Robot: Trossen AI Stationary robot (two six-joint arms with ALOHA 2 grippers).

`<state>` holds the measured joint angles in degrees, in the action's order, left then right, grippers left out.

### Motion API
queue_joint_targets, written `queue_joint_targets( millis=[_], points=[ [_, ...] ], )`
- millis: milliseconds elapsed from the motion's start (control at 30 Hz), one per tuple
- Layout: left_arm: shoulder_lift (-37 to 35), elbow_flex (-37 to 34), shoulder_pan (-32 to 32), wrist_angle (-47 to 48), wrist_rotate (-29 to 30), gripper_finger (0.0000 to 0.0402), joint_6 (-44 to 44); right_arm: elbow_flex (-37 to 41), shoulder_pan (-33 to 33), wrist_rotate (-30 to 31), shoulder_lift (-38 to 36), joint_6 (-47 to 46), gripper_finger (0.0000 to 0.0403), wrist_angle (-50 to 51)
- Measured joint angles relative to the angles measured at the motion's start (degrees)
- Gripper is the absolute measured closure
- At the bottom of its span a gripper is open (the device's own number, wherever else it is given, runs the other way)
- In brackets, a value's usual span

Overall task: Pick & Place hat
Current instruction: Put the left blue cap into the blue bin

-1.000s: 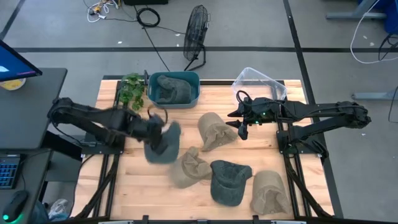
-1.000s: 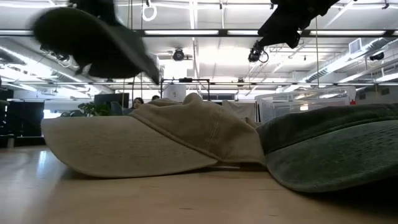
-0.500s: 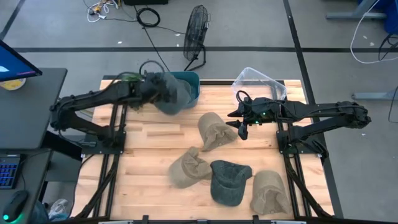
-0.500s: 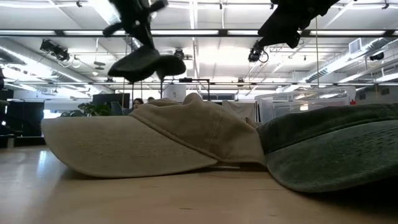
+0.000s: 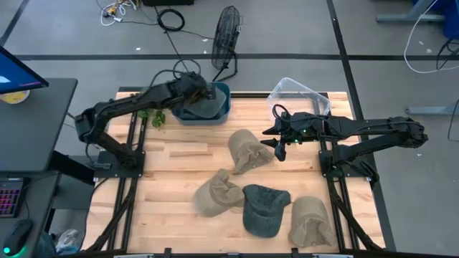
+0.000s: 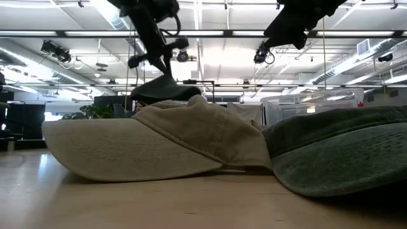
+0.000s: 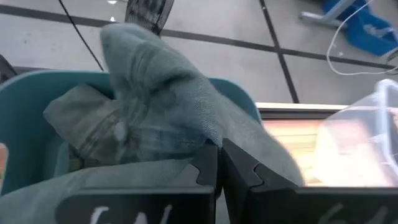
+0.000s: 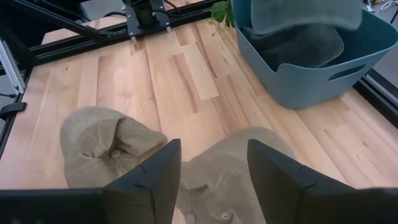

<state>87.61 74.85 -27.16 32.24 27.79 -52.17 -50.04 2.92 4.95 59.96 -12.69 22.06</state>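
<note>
Left jaws (image 7: 219,163) clamping grey hat (image 5: 199,104), now over teal bin (image 5: 224,107), right jaws (image 8: 211,163) open

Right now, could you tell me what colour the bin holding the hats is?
The bin is teal blue, clearest in the right wrist view.

The low view cuts off the green hat (image 6: 343,152) at the right edge.

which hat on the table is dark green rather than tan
The dark green hat near the table's front edge, lying between two tan ones; the other three hats on the wood are all tan.
</note>
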Motion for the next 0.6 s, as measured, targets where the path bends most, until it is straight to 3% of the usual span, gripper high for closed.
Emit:
queue_joint_targets(
  millis=[300, 600],
  points=[
    [7.17, 0.0, -2.36, -3.64, 4.56, 0.0391, -4.5, 0.0, -0.02, 0.0, 0.0, -0.13, 0.0215, 0.09],
    [11.69, 0.0, -3.23, -3.96, 2.22, 0.0369, -9.85, 0.0, 0.0, 0.0, 0.0, -0.13, 0.0215, 0.11]
  ],
)
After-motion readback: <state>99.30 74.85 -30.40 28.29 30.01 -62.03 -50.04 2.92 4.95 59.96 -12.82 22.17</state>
